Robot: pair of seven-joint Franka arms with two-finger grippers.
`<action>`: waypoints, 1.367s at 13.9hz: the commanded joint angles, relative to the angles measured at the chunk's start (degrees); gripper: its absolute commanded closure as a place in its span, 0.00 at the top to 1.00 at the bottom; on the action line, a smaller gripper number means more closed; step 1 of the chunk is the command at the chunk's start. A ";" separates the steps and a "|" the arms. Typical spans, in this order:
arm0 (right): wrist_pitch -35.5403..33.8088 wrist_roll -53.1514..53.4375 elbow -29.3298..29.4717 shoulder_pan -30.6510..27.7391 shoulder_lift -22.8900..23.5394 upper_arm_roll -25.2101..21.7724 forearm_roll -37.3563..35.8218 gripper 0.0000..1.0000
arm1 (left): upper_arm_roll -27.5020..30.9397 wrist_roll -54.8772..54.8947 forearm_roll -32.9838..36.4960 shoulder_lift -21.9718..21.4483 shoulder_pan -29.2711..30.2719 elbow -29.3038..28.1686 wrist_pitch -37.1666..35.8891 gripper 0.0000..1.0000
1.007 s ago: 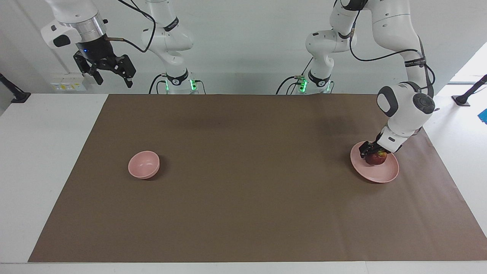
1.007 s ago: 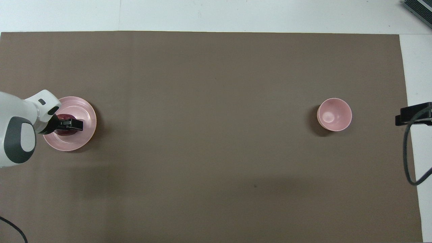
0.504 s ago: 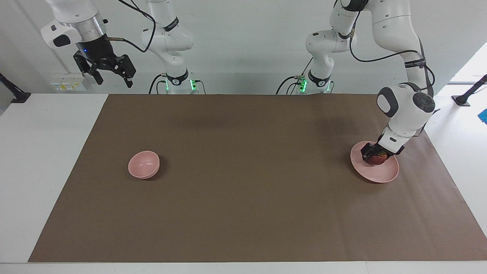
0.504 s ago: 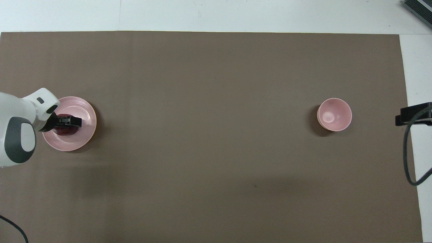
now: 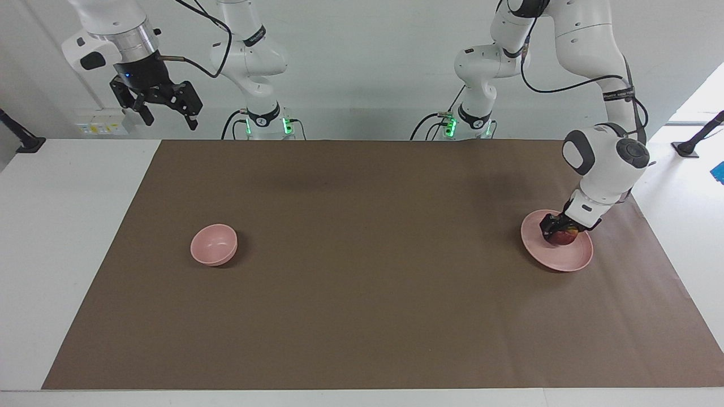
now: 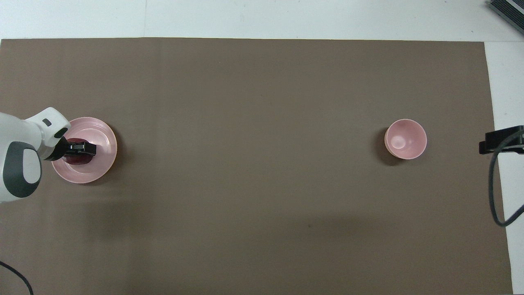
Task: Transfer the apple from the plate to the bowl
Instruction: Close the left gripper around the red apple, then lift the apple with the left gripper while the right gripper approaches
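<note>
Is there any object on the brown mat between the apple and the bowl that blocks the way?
Nothing visible does. The apple sits on the plate in the left pincer; only bare brown mat lies between it and the bowl.

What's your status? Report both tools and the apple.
Left tool closing on apple, apple on plate. Right tool open, waiting high. Bowl empty, path over mat unobstructed.

Dark red apple (image 5: 563, 237), pale pink plate (image 5: 557, 261) and bowl (image 5: 213, 245)
</note>
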 commanded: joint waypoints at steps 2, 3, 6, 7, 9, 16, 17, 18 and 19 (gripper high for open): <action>-0.11 -1.82 -1.62 -0.57 -1.46 -0.16 0.74 1.00 | -0.18 -2.48 0.70 0.50 -0.45 6.47 -8.51 0.00; -0.20 -1.73 -1.54 -0.57 -1.46 -0.16 0.74 1.00 | -0.44 -3.71 0.70 0.59 -0.72 8.92 -11.93 0.00; -0.02 -1.82 -0.92 -0.39 -1.38 0.02 0.65 1.00 | -0.44 -6.44 0.70 0.68 -4.40 15.08 -21.78 0.00; -0.02 -1.91 -0.83 -0.39 -1.37 0.10 0.65 1.00 | -0.44 -7.58 0.61 0.59 -5.89 17.10 -25.37 0.00; -0.46 -2.08 -0.83 0.13 -1.90 0.45 0.65 1.00 | -0.70 -8.99 0.00 0.50 -8.27 20.80 -31.45 0.00; 7.25 -14.48 -11.01 -3.82 -2.69 -0.42 16.72 1.00 | -2.20 -27.77 -4.92 -1.26 -15.03 23.71 -41.83 0.00; 8.67 -14.65 -11.90 -3.82 -2.61 -0.42 18.91 1.00 | -2.37 -29.63 -5.01 -1.26 -15.39 23.80 -43.15 0.00; 10.33 -15.44 -13.39 -4.08 -2.43 -0.42 23.02 1.00 | -2.37 -30.17 -6.06 -1.17 -15.48 23.80 -43.69 0.00; 13.31 -16.49 -15.92 -4.61 -2.60 -0.42 26.54 1.00 | -2.37 -30.35 -7.89 -1.08 -15.49 24.41 -45.08 0.00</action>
